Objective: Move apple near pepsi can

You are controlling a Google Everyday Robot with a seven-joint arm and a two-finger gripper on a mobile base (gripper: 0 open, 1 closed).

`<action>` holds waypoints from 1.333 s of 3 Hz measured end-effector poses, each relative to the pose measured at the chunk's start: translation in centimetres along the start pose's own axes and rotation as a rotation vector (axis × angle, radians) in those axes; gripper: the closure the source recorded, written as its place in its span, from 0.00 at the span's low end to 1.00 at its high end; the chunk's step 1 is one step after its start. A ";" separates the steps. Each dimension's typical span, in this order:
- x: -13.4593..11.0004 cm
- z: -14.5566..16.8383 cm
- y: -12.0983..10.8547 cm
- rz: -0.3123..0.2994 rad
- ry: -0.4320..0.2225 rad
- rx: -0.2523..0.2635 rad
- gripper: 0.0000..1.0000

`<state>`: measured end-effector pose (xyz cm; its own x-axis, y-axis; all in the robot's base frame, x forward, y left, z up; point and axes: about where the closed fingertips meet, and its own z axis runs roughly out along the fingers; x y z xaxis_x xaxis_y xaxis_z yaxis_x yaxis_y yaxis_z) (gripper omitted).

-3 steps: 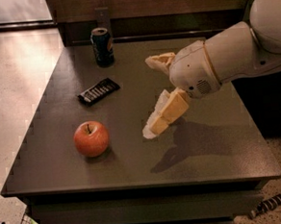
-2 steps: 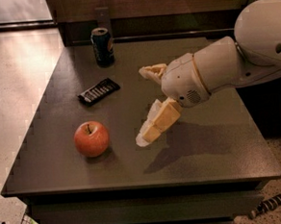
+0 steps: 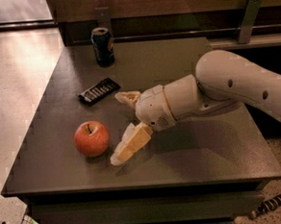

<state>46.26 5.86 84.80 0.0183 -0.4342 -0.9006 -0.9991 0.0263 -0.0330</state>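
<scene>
Gripper [image 3: 116,128]: jaws spread wide and holding nothing. The two tan fingers [image 3: 133,141] point left. The upper one is short and sits level above the table. The lower one is long and wedge-shaped, and slants down until its tip is at or just over the tabletop.

Apple [image 3: 91,138]: on the table just left of the jaw opening, outside the gap and not between the fingers. It is just beside the lower fingertip; cannot tell whether they touch. It is round, glossy and red-orange, resting upright with a short stem in a yellowish dimple.

Can [image 3: 102,46]: upright near the table's far edge, well apart from the apple and the gripper. It has a dark blue body and a silver top. Cannot tell whether the top is open.

Bar [image 3: 99,90]: flat, black and rectangular with pale markings. It lies at an angle between the can and the apple, near the upper finger but apart from it.

Arm [image 3: 235,85]: smooth off-white shell with rounded segments. It comes in from the right, low over the table.

Table [image 3: 206,152]: dark grey, matte, flat top with a squared front edge.
</scene>
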 end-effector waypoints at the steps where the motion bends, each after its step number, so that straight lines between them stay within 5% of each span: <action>1: 0.5 3.2 0.7 0.013 -0.075 -0.053 0.00; 2: 0.0 5.0 1.7 0.015 -0.156 -0.106 0.00; 3: -1.2 5.9 2.8 -0.008 -0.209 -0.136 0.18; 4: -1.4 6.1 3.0 -0.013 -0.209 -0.141 0.49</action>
<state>43.51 12.00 83.33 0.0240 -0.2374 -0.9711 -0.9939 -0.1104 0.0024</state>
